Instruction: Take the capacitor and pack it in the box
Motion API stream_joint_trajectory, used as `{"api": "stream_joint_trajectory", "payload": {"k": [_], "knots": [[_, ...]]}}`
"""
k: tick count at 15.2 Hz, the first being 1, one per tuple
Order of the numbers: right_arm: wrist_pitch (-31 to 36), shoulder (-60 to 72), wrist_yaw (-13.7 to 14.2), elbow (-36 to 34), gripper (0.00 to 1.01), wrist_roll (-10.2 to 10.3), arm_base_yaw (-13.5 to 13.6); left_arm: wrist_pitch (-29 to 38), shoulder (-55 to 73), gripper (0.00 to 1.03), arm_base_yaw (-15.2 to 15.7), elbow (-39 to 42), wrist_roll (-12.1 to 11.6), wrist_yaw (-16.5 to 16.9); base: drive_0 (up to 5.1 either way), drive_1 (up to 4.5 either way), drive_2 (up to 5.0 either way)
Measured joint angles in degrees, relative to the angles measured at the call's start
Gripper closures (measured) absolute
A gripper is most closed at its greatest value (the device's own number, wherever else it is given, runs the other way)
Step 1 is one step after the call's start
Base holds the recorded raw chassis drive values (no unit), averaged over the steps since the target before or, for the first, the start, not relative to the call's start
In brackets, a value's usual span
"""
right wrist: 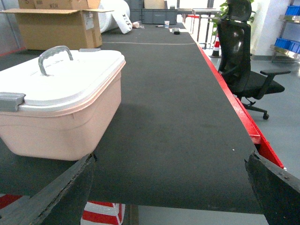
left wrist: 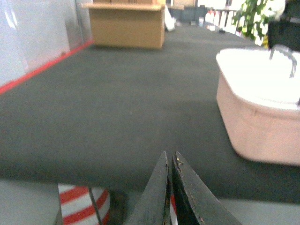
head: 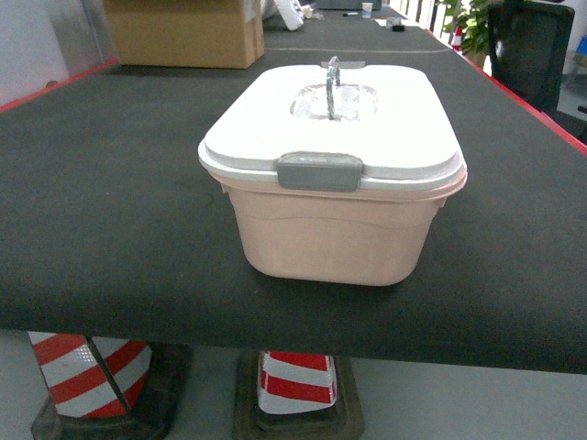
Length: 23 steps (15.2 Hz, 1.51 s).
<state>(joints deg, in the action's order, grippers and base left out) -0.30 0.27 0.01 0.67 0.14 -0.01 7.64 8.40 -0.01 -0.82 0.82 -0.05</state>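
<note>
Well, lidded box [head: 332, 206] near carton [head: 183, 32] (behind); left pincer [left wrist: 169, 161] together, right pincer [right wrist: 171, 187] apart.

left gripper [left wrist: 169, 161] closed, right gripper [right wrist: 171, 187] spread wide.

Head view faces the box [head: 332, 174] closely from the surface [head: 110, 183] edge; both low wrist views flank it, sharing it.

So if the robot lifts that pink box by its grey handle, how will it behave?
The box looks like rigid plastic, so it probably keeps its shape. The handle sits mid-lid, so it should hang fairly level. The near latch appears closed, so the lid likely stays on.
</note>
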Motion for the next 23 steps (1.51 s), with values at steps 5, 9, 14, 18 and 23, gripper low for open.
{"api": "stream_joint_trajectory", "payload": {"k": [5, 9, 14, 18, 23], "knots": [[-0.02, 0.00, -0.02, 0.00, 0.03, 0.00, 0.00, -7.65, -7.89, 0.98, 0.00, 0.02, -0.02, 0.02, 0.0, 0.00, 0.0], [0.00, 0.00, 0.00, 0.00, 0.03, 0.00, 0.00, -7.89, -7.89, 0.46, 0.00, 0.02, -0.02, 0.02, 0.0, 0.00, 0.0], [0.00, 0.00, 0.00, 0.00, 0.03, 0.00, 0.00, -7.89, -7.89, 0.04, 0.00, 0.02, -0.07, 0.02, 0.0, 0.00, 0.0], [0.00, 0.00, 0.00, 0.00, 0.03, 0.00, 0.00, -7.91, -7.89, 0.05, 0.00, 0.02, -0.07, 0.02, 0.0, 0.00, 0.0], [0.00, 0.00, 0.00, 0.00, 0.03, 0.00, 0.00, -7.89, -7.89, 0.05, 0.00, 0.02, -0.07, 0.02, 0.0, 0.00, 0.0]]}}
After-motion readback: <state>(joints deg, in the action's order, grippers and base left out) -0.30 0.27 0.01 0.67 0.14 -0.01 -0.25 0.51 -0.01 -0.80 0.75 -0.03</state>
